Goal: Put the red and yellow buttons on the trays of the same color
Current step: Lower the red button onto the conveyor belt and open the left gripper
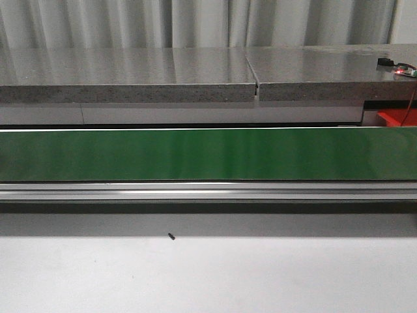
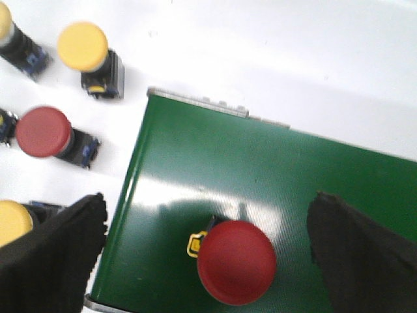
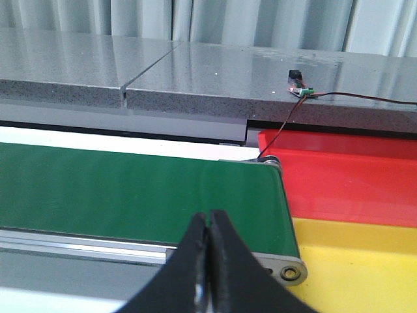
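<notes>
A red button [image 2: 236, 262] stands on the end of the green conveyor belt [image 2: 273, 176], cap up, between the spread fingers of my open left gripper [image 2: 208, 208]; neither finger touches it. On the white table beside the belt end stand a second red button [image 2: 43, 132] and yellow buttons [image 2: 83, 47], [image 2: 5, 23], [image 2: 14, 222]. My right gripper [image 3: 208, 218] is shut with nothing in it, hovering over the belt's other end [image 3: 130, 189]. Past that end lie the red tray [image 3: 345, 176] and the yellow tray [image 3: 365, 261]. Neither gripper appears in the front view.
The green belt [image 1: 208, 154] spans the front view with an aluminium rail [image 1: 208, 190] along its near side. A grey stone counter [image 1: 195, 75] runs behind it, carrying a small sensor board with a wire [image 3: 301, 90]. A tiny dark speck [image 1: 171, 236] lies on the white table.
</notes>
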{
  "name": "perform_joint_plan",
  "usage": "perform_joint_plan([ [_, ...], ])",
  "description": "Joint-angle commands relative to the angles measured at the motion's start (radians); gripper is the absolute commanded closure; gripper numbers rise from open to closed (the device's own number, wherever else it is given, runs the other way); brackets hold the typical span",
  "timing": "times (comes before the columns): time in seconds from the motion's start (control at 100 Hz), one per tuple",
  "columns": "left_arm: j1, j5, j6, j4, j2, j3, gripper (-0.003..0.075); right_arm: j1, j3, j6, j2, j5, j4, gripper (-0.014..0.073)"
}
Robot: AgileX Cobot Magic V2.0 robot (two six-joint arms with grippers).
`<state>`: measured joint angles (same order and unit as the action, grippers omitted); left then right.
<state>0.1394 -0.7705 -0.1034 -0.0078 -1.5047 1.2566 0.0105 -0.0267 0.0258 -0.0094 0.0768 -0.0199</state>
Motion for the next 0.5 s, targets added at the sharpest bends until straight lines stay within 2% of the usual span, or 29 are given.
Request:
perform_joint_plan([
  [0.0, -0.005, 0.03, 0.0, -0.003, 0.078, 0.057, 0.0113, -0.004, 0.016, 0.0, -0.019, -0.077, 0.009, 0.0662],
  [0.2, 0.044, -0.009, -0.031, -0.001, 0.144, 0.057, 0.0113, -0.004, 0.016, 0.0, -0.019, -0.077, 0.009, 0.0662],
  [0.49, 0.273, -0.038, -0.033, -0.001, 0.154, -0.031, 0.0113, -0.004, 0.016, 0.0, -0.019, -0.077, 0.009, 0.0662],
])
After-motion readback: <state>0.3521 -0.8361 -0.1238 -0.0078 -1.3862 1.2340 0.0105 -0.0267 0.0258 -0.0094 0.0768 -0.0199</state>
